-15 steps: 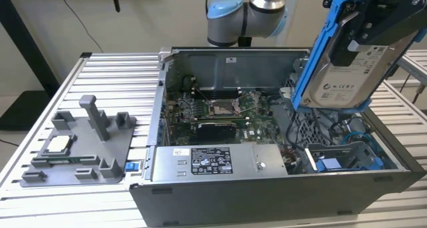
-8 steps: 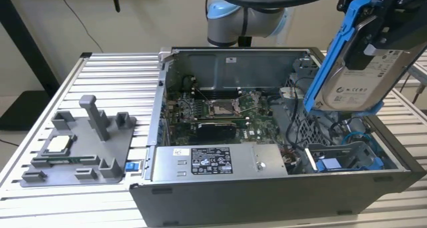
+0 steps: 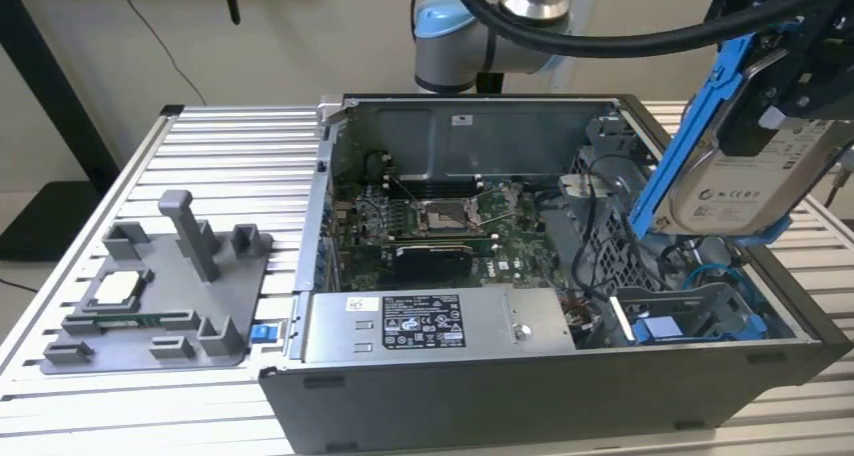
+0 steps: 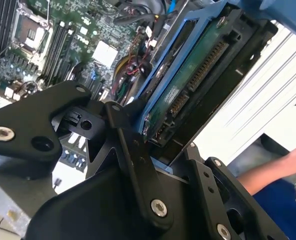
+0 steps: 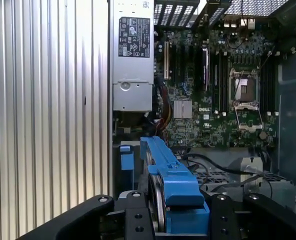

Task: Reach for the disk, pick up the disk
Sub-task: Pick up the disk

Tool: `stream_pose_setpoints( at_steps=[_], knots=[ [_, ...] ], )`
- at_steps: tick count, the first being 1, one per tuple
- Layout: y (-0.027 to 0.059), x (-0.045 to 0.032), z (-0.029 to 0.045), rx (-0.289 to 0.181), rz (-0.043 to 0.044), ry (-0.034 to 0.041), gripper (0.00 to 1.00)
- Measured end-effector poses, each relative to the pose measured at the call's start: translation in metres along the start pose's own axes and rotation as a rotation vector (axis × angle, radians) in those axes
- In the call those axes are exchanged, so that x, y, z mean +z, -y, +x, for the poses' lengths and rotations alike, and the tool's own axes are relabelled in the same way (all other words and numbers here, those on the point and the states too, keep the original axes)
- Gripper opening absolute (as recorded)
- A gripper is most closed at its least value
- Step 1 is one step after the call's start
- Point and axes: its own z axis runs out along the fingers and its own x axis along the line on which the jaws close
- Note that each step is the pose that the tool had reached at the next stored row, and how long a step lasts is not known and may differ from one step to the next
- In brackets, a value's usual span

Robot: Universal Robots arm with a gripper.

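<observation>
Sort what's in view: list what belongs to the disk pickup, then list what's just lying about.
Belongs to the job:
- the disk, blue rails along its edges, lifted above the open computer case
- the end effector, clamped on the disk

Just lying about:
- grey fixture tray on the table
- small square chip on that tray
- power supply
- motherboard

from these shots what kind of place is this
Likely a robotics lab bench for computer assembly: an open computer case on a slatted aluminium table, the hand holding the disk above it.
</observation>
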Motion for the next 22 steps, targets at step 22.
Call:
stream_pose_setpoints(
  at_steps=[22],
  knots=[
    [0.0077,0.0233,0.0188,0.006,0.0558,-0.0100,0.00]
  ],
)
